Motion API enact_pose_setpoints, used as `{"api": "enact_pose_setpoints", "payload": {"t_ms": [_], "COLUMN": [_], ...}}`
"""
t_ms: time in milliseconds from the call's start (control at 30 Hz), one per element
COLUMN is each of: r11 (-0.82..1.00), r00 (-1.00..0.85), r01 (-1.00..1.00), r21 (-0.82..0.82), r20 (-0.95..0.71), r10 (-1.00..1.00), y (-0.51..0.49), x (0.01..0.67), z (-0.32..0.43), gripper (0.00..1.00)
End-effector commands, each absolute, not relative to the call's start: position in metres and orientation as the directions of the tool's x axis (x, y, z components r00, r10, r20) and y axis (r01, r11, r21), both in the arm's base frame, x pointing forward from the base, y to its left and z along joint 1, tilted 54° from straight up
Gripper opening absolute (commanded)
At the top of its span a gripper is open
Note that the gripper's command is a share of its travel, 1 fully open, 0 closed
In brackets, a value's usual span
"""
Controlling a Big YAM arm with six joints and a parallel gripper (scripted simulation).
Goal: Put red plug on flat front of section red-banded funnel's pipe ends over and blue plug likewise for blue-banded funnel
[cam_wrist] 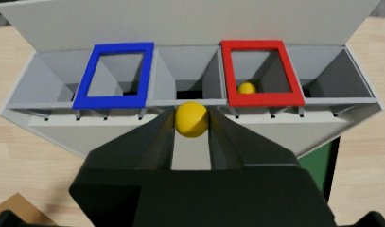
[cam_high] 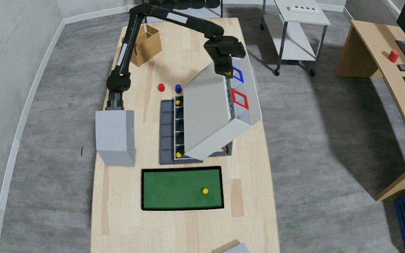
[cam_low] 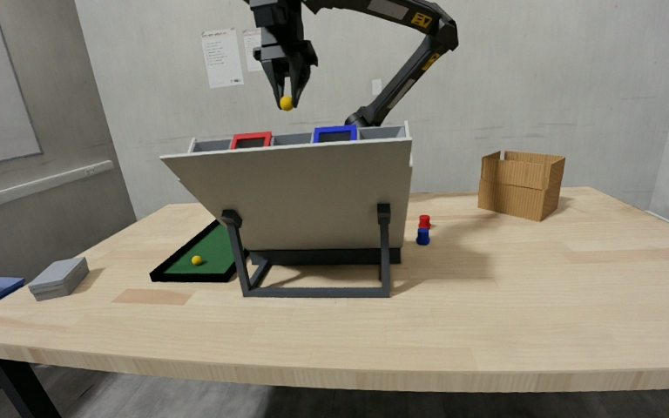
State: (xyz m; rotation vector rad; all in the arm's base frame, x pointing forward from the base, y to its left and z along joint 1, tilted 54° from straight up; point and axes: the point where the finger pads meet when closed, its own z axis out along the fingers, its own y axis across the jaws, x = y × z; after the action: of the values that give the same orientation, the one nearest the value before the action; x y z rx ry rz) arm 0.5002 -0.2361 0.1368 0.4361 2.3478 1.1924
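My gripper point(cam_low: 286, 98) is shut on a yellow marble point(cam_wrist: 191, 119) and holds it high above the funnel row, over the plain funnel between the blue-banded funnel point(cam_wrist: 114, 76) and the red-banded funnel point(cam_wrist: 264, 72). Another yellow marble point(cam_wrist: 247, 88) sits inside the red-banded funnel. The grey cover point(cam_high: 206, 109) hides the pipes. Below it, the row of sections point(cam_high: 179, 128) holds a marble in the far end section point(cam_high: 177, 101) and one in the near end section point(cam_high: 178, 154). The red plug point(cam_high: 161, 87) and the blue plug point(cam_high: 177, 88) stand on the table beside the far end of the sections.
A green tray point(cam_high: 182, 187) with one yellow marble point(cam_high: 205, 190) lies in front of the stand. A cardboard box point(cam_high: 145, 44) stands at the far table end. A grey box point(cam_high: 115, 137) stands by the arm's base. The stand's dark frame point(cam_low: 312, 259) holds the cover.
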Motion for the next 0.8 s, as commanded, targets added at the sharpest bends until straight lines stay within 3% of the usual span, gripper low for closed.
{"api": "enact_pose_setpoints", "payload": {"t_ms": [0, 767], "r11": [0.601, 0.601], "r00": [-0.823, -0.823], "r01": [0.043, 0.038], "r21": [0.798, 0.798], "r20": [-0.313, -0.316], "r10": [0.474, 0.472], "y": [-0.2516, -0.2542], "x": [0.5239, 0.5332], "z": [0.1544, 0.1557], "gripper": [0.0, 0.0]}}
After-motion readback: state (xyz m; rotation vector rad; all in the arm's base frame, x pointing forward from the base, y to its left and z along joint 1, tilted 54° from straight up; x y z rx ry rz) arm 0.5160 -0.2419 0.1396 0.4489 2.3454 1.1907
